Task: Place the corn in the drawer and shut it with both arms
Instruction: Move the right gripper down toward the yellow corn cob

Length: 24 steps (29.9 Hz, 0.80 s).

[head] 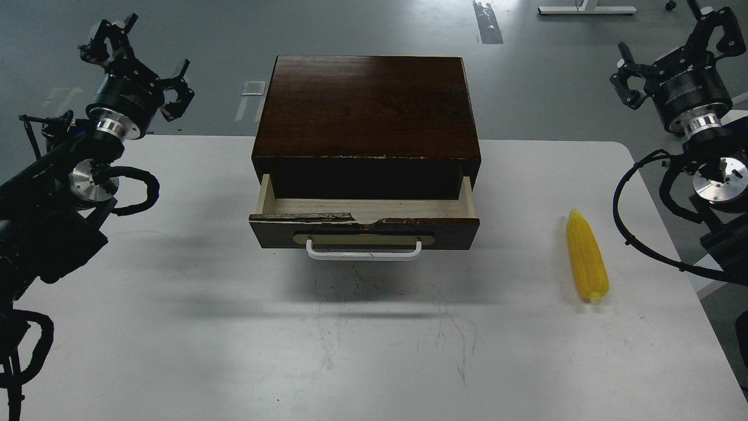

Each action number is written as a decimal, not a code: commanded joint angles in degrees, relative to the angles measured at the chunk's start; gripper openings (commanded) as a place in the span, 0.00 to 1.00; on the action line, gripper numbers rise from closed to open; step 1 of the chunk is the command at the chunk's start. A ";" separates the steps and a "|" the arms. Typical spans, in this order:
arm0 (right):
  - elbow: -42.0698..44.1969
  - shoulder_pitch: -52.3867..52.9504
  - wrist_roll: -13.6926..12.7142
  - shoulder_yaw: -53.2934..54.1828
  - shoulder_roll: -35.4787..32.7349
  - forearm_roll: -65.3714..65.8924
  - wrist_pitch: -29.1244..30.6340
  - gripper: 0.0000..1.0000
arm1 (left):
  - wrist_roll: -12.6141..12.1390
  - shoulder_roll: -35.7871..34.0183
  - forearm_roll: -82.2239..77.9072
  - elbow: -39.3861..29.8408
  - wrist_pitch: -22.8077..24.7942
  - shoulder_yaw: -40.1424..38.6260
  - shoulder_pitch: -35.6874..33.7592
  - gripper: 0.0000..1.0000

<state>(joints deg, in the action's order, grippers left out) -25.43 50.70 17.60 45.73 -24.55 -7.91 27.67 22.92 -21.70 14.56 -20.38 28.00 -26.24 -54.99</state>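
No readable text, label, brand, number or sign anywhere; pale painted marks on the grey floor (252,89) form no legible characters.

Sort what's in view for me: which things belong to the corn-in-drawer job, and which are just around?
Job:
- corn, lying on the table right of the cabinet
- drawer, pulled partly open, nothing seen inside
- left gripper and right gripper, both open and raised, holding nothing

Just around:
- table, bearing everything
- cabinet, housing the drawer
- tape marks on the floor
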 commanded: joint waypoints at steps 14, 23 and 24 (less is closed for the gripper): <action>0.04 7.73 -0.37 -6.85 -6.81 2.27 -1.30 1.00 | 2.57 -4.66 0.12 0.78 0.00 -0.12 1.20 0.98; -0.67 25.31 -3.53 -34.37 -13.24 10.01 -4.47 1.00 | 2.57 -5.99 0.03 0.60 0.00 0.32 1.29 0.98; -1.02 28.80 -4.58 -38.48 -13.59 11.84 -4.30 1.00 | 2.57 -5.90 0.03 0.60 0.00 0.32 1.29 0.98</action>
<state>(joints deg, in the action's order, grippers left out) -25.91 72.57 15.71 16.56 -36.32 0.84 23.30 25.46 -27.65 14.59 -19.77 28.00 -26.00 -53.70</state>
